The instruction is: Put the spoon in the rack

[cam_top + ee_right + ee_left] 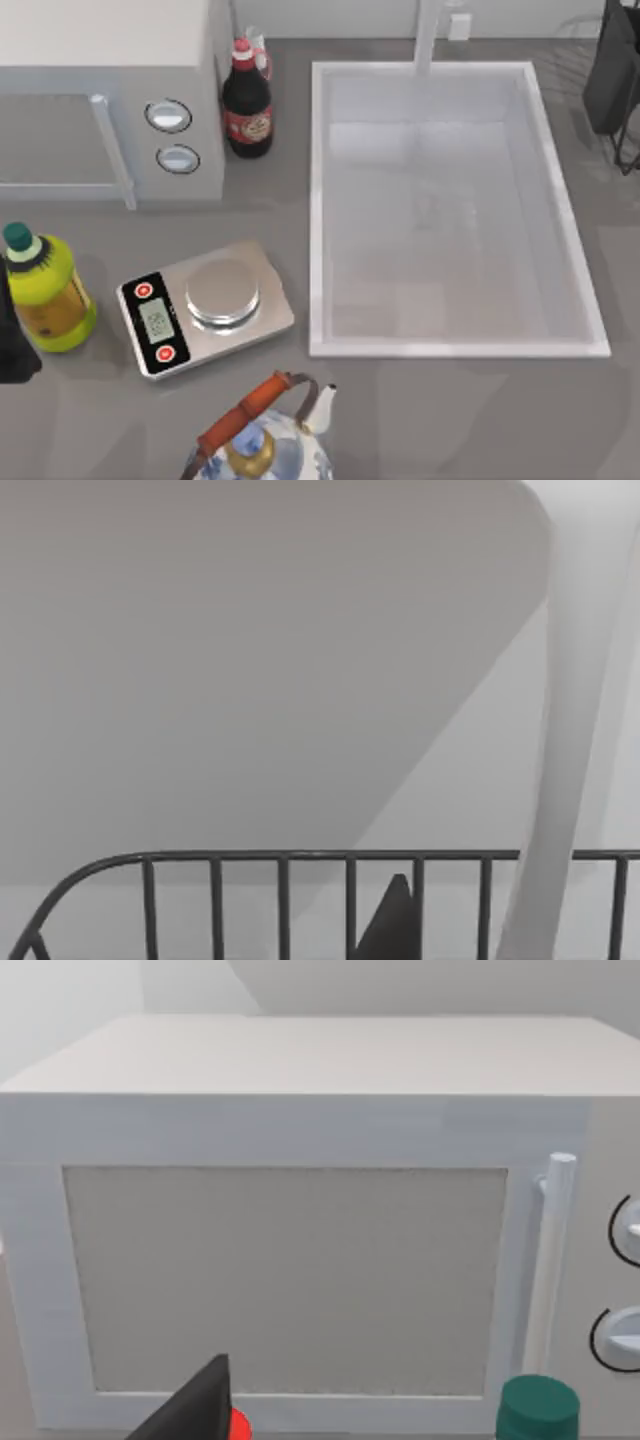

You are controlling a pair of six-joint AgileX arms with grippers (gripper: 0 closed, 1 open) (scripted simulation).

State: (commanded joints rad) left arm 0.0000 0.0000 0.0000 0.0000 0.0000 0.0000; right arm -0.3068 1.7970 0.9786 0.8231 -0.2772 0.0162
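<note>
The spoon is out of view. The rack (612, 80) stands at the table's back right corner, past the sink, with a dark charcoal slab and thin wires. Its grey wire rail (280, 880) runs across the right wrist view, and a dark tip of my right gripper (393, 925) shows just in front of it. My left arm (12, 345) sits at the table's left edge beside the yellow bottle. A dark part of my left gripper (195, 1412) faces the microwave door in the left wrist view.
A white microwave (110, 90) fills the back left, with a cola bottle (246, 100) beside it. The white sink basin (320, 220) and its faucet (428, 35) take the middle right. A yellow-green bottle (45, 290), a scale (205, 308) and a patterned kettle (262, 440) stand in front.
</note>
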